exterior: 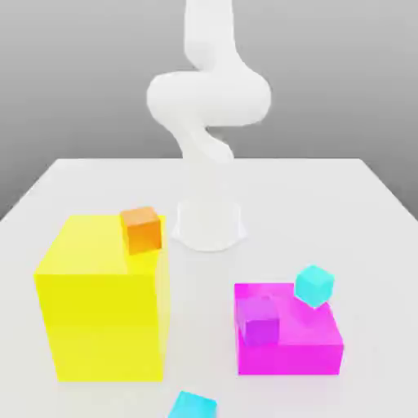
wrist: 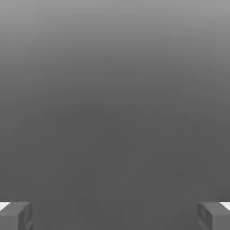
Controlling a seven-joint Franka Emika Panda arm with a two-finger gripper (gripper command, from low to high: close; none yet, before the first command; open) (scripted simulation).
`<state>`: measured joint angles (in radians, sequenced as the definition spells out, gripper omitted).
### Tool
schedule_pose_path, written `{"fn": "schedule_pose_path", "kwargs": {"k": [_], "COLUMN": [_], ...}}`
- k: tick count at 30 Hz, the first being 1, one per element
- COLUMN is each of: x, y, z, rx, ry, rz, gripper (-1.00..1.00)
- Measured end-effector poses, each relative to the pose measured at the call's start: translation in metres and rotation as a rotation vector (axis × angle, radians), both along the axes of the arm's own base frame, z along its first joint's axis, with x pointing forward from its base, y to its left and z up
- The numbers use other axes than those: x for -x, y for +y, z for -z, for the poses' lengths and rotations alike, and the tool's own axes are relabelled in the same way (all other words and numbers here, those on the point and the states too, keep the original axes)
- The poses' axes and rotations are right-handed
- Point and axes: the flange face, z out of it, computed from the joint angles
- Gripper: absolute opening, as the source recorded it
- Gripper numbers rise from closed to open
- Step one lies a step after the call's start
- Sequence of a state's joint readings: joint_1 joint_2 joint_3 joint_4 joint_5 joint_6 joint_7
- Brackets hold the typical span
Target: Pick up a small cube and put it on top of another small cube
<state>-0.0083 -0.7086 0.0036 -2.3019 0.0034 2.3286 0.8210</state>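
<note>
Spreading white tabletop (exterior: 310, 212), grey backdrop (exterior: 82, 82)

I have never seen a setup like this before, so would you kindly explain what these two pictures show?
This is a simulated robot arm standing on a pale surface. The exterior view comes from a camera off the arm; the hand view is from a camera on its hand, with the gripper open and nothing between its fingers.

Toward the exterior view's left is a big yellow block with a small orange cube. Toward its right is a flatter magenta block with a small purple cube and a small cyan cube. Another cyan cube is cut off by the lower edge. Nothing is held.
</note>
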Motion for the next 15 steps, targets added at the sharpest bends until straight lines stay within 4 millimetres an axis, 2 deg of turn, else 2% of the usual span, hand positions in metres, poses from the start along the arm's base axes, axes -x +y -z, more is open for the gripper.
{"fn": "schedule_pose_path", "kwargs": {"k": [7,11,15], "x": [-0.080,-0.113,-0.137], "y": [-0.005,-0.008,-0.012], "z": [0.102,0.167,0.236], "rx": [-0.041,-0.060,-0.078], "ry": [0.183,0.285,0.387], "rz": [0.064,0.103,0.143], "gripper": [0.00,0.00,0.00]}}
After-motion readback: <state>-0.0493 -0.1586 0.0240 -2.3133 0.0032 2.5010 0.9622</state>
